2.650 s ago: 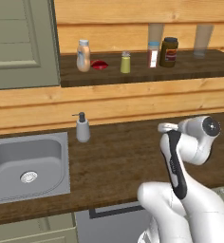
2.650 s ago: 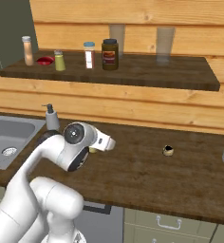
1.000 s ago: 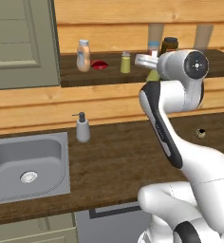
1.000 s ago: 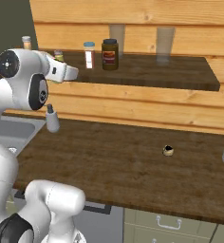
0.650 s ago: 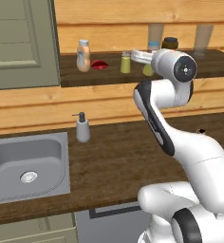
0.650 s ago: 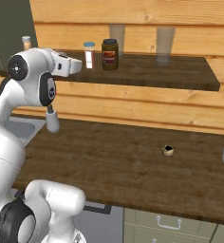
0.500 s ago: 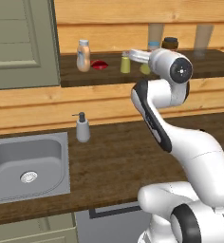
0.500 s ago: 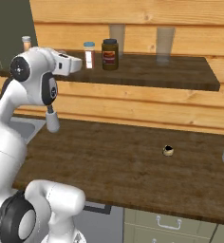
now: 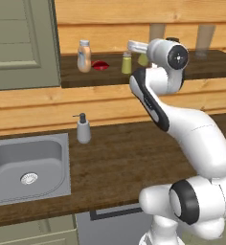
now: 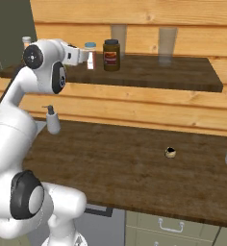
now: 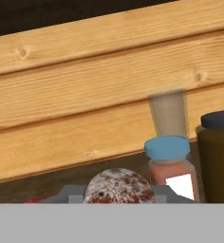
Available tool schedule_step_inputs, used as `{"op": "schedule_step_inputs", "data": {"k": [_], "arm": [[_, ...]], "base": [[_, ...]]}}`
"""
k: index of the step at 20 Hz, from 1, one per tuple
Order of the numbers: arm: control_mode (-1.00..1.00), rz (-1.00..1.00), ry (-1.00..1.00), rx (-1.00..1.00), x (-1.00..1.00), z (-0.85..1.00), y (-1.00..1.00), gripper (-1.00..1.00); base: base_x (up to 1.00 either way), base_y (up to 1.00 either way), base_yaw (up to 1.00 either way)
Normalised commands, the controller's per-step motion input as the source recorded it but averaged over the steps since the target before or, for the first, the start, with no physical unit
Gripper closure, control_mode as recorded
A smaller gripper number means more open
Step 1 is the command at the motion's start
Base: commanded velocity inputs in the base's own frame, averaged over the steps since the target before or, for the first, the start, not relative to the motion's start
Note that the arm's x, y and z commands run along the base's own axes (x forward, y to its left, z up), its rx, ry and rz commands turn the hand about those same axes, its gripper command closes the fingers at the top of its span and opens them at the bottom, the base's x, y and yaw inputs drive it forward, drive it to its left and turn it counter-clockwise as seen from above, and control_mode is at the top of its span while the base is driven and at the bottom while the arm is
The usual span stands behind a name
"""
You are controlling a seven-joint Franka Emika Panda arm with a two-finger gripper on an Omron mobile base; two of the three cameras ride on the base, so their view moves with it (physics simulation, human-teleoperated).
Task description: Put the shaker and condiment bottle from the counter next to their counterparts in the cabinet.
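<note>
White arm (image 9: 182, 124) raised to cabinet (image 9: 210, 72)

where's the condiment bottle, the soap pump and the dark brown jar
condiment bottle (image 9: 84, 56), left base view, on its tan body
soap pump (image 9: 83, 130), left base view, on its grey body
dark brown jar (image 10: 111, 55), right base view, on its labelled front

The bench (image 9: 115, 162) is dark brown with wood grain, and the sink (image 9: 24, 162) in it is grey steel. The pump dispenser (image 9: 83, 129) is pale grey. The shelf (image 10: 182, 72) is dark brown against light honey planks (image 11: 109, 85) with visible knots; the door (image 9: 19, 43) is grey-green. The bottle (image 9: 84, 56) is peach-tan with a white cap, the squat item (image 9: 100, 65) bright red, the shaker (image 9: 127, 63) yellow-green with a grey cap. The blue-capped bottle (image 11: 170, 163) has a reddish body and white label. The jar (image 10: 111, 55) is dark brown. The round top (image 11: 118, 186) is white, speckled rust-red.
</note>
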Motion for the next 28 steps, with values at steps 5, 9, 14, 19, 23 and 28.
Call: {"op": "schedule_step_inputs", "data": {"k": [5,9,14,19,23,28], "arm": [[-1.00,0.00,0.00,-0.03,0.01,0.02,0.11,1.00],[-1.00,0.00,0.04,-0.10,0.14,-0.04,0.00,1.00],[-1.00,0.01,0.07,-0.12,0.12,-0.11,0.03,1.00],[-1.00,0.00,0.00,0.00,0.00,-0.02,0.04,1.00],[-1.00,0.00,0.00,0.00,-0.06,-0.42,0.00,1.00],[-1.00,0.00,0.00,0.01,0.00,-0.01,0.00,1.00]], "base": [[0.00,0.00,0.00],[0.00,0.00,0.00],[0.00,0.00,0.00],[0.00,0.00,0.00],[0.00,0.00,0.00],[0.00,0.00,0.00]]}}
